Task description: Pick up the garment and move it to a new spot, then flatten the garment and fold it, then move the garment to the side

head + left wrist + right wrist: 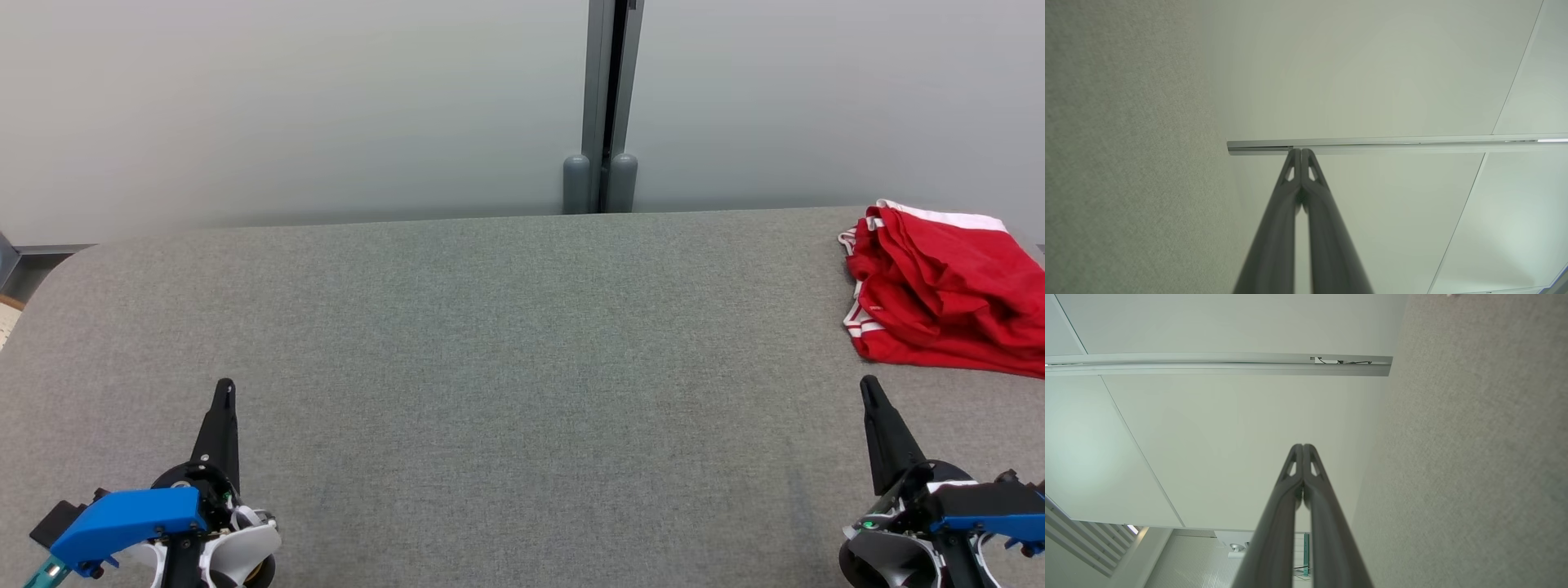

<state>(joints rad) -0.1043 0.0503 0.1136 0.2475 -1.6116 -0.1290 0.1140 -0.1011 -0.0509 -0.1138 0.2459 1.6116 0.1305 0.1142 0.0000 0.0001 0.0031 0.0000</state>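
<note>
Red garment [947, 286], white trim, crumpled

Red garment [947, 294] cut off by head view's right edge; far side unseen.

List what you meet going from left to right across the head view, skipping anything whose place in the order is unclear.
left gripper → grey post at the back wall → red garment
</note>
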